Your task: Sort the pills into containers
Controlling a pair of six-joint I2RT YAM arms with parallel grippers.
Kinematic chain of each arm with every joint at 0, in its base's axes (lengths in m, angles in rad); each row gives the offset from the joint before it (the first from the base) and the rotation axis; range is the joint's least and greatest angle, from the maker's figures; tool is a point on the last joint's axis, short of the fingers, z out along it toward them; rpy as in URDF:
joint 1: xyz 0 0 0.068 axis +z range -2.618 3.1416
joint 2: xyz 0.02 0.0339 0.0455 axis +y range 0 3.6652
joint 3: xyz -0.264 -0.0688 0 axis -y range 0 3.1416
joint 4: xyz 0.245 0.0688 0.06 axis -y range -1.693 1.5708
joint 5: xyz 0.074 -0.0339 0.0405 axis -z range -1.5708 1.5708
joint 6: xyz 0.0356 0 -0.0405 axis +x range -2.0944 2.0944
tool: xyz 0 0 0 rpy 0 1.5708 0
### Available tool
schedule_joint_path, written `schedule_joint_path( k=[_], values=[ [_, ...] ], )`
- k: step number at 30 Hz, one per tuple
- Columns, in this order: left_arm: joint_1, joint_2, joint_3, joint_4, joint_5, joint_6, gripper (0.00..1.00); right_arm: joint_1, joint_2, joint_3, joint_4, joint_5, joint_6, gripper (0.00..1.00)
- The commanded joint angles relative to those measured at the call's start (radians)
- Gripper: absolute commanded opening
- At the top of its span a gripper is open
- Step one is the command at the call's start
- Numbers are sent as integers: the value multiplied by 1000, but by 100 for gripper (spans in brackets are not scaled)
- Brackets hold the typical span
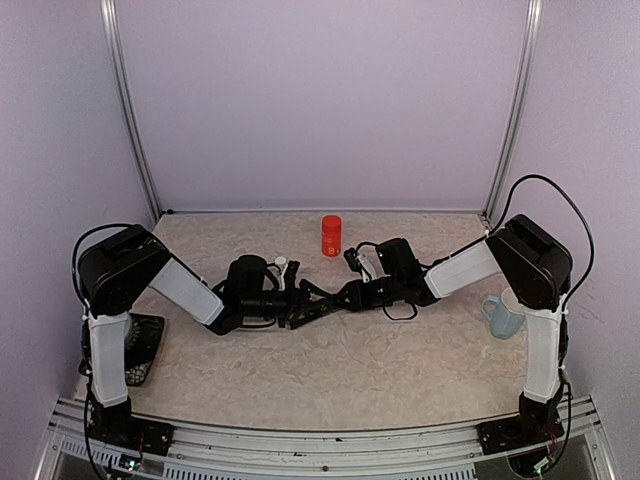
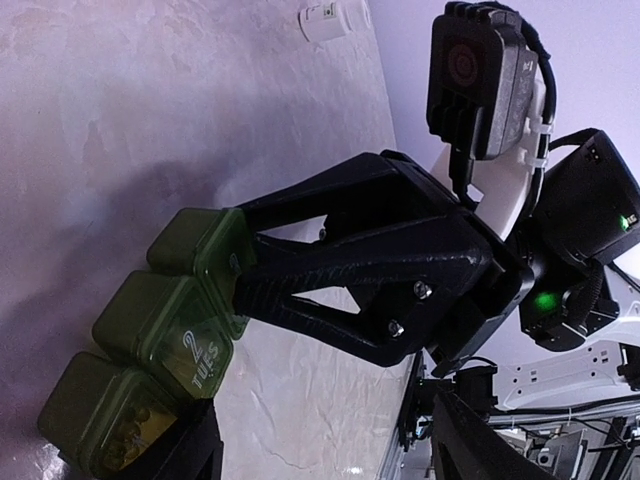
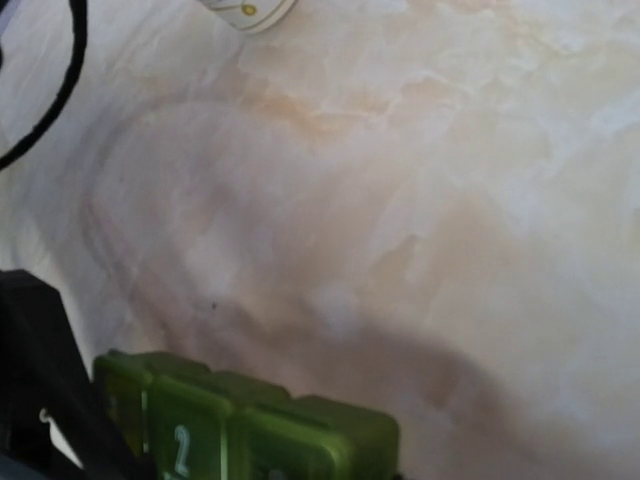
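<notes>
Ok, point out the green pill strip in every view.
Top external: green pill strip at the centre of the table.
Left wrist: strip lower left, in the right claw.
Right wrist: strip along the bottom edge, left of centre.
Shared landmark: white 2 printed on it, both wrist views.

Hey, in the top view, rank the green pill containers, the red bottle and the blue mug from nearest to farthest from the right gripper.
1. Green pill containers: clamped in the right gripper, at the centre.
2. Red bottle: just beyond it, higher in the view.
3. Blue mug: far off at the right side.
</notes>
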Motion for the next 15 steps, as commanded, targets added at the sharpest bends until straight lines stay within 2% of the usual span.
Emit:
schedule_joint_path(
  k=[1,6,8,15],
  values=[
    [0,-18,-9,-152,-74,54,71,13,-7,17,-63,18,-16,28],
    [25,-80,-60,43,-26,24,77,13,-10,20,-67,10,-10,28],
    [27,-106,-55,80,5,33,85,14,-18,22,-72,9,-3,28],
    [9,-200,-25,-47,-12,199,99,24,-69,29,-84,1,4,33]
  ],
)
